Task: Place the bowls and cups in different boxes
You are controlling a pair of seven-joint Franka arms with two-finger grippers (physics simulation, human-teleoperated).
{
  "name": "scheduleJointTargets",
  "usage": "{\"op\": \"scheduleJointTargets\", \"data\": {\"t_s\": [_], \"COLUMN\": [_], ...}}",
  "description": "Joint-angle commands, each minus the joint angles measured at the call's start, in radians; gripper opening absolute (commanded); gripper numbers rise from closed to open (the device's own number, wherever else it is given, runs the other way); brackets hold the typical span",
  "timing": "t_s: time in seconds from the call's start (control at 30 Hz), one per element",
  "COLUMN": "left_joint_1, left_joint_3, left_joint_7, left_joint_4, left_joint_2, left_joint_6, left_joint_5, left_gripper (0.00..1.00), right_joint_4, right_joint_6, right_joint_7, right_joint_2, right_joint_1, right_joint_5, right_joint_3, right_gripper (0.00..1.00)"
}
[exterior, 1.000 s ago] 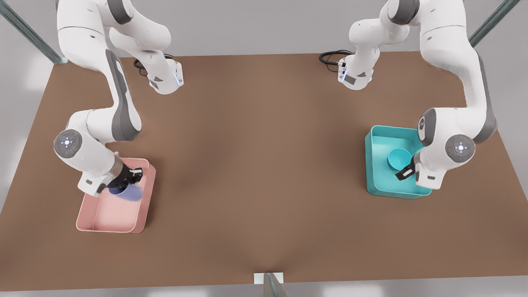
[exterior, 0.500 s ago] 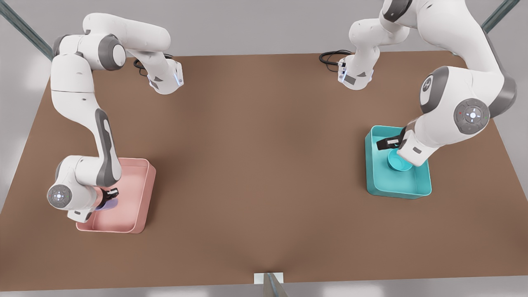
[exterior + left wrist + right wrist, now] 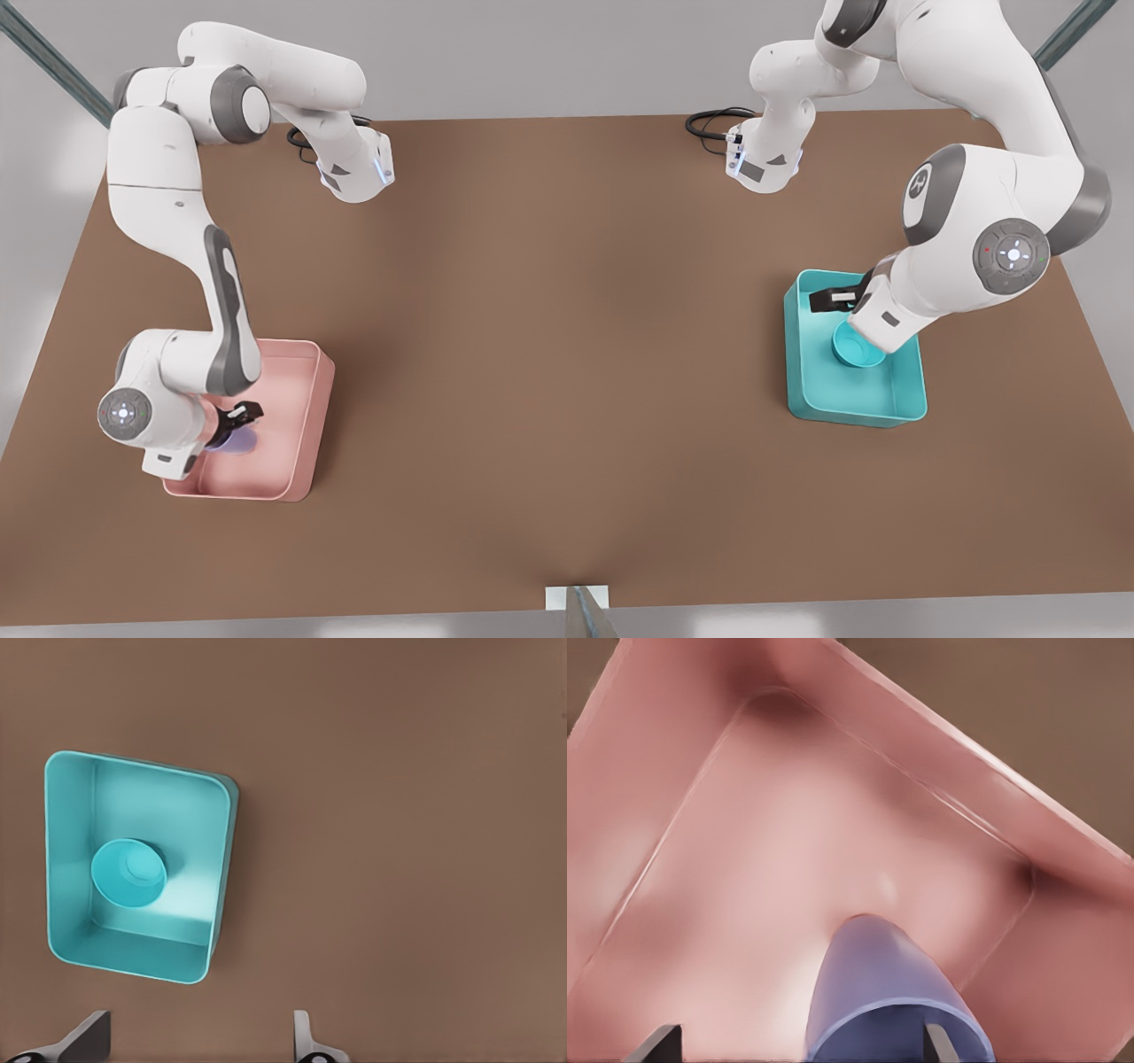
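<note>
Soft, even light is falling from above on the brown bench (image 3: 567, 354); faint shadows are pooling beside the pink tray (image 3: 306, 416) and teal tray (image 3: 855, 403); the right wrist view is looking slightly blurred close up.

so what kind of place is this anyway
Likely a simulated robot test bench, not a real room: a bare brown table, two white arms, a pink tray holding a lavender cup and a teal tray holding a teal bowl.

Smooth, plastic-looking teal bowl (image 3: 129, 872) and lavender cup (image 3: 890, 1001); matt brown table (image 3: 549, 354).
</note>
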Motion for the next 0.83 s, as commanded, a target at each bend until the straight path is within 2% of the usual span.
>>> {"op": "scheduleJointTargets", "data": {"t_s": [0.0, 0.1, 0.2, 0.33, 0.4, 0.53, 0.8], "left_joint_1": [0.002, 0.002, 0.005, 0.005, 0.005, 0.006, 0.006], "left_joint_3": [-0.001, -0.002, -0.001, -0.001, -0.001, -0.001, -0.001], "left_joint_7": [0.079, 0.079, 0.079, 0.079, 0.079, 0.079, 0.079], "left_joint_4": [-0.009, -0.009, -0.007, -0.007, -0.007, -0.007, -0.009], "left_joint_2": [-0.004, -0.006, -0.006, -0.006, -0.006, -0.006, -0.006], "left_joint_6": [-0.003, -0.001, 0.001, 0.007, 0.005, 0.005, 0.005], "left_joint_5": [0.0, 0.002, 0.003, 0.004, 0.004, 0.004, 0.003], "left_gripper": [1.0, 1.0, 1.0, 1.0, 1.0, 1.0, 1.0], "right_joint_4": [0.001, 0.018, 0.225, 0.372, 0.349, 0.237, 0.194], "right_joint_6": [-0.092, -0.241, -0.598, -0.95, -0.954, -0.895, -0.849], "right_joint_7": [-0.108, -0.068, 0.271, 0.505, 0.505, 0.541, 0.528], "right_joint_2": [-0.025, -0.114, -0.132, -0.243, -0.376, -0.461, -0.485], "right_joint_1": [0.002, 0.035, 0.167, 0.164, 0.166, 0.16, 0.15], "right_joint_5": [0.032, 0.035, 0.057, 0.054, 0.075, 0.112, 0.115], "right_joint_3": [0.008, 0.03, 0.016, 0.008, -0.013, -0.021, -0.024], "right_gripper": [1.0, 0.99, 0.99, 1.0, 1.0, 1.0, 1.0]}}
